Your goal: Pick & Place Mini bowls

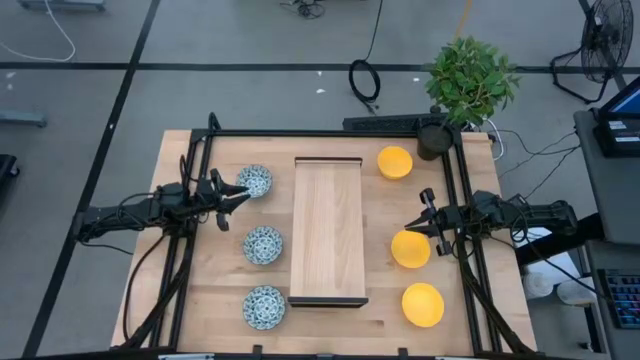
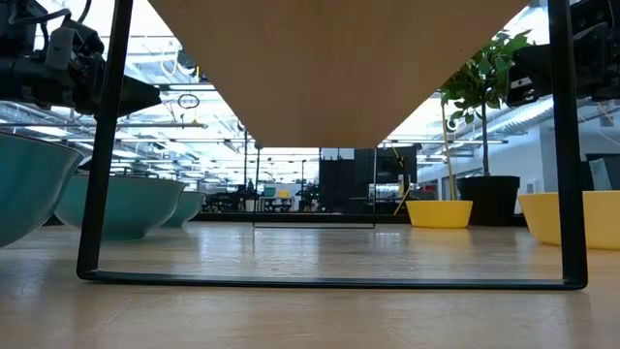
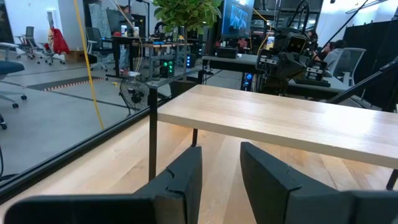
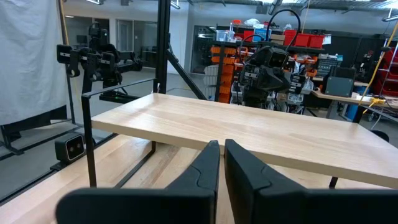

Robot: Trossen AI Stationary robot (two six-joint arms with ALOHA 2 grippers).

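Observation:
Three white mini bowls with a blue-green pattern [image 1: 255, 181] [image 1: 263, 245] [image 1: 264, 307] stand in a row on the table left of the long wooden tray [image 1: 327, 230]. Three yellow mini bowls [image 1: 395, 162] [image 1: 410, 248] [image 1: 422, 305] stand in a row to its right. The tray rests on thin black legs [image 2: 97, 194]. My left gripper [image 1: 243, 191] [image 3: 221, 180] hovers level beside the far patterned bowl, open and empty. My right gripper [image 1: 409, 227] [image 4: 222, 168] hovers level over the far rim of the middle yellow bowl, shut on nothing.
A potted plant [image 1: 468, 85] stands at the table's far right corner, beside a black power strip [image 1: 385, 123]. Black frame rails [image 1: 320, 133] run along the table's far edge and both sides. Bare table shows between the bowls and the near edge.

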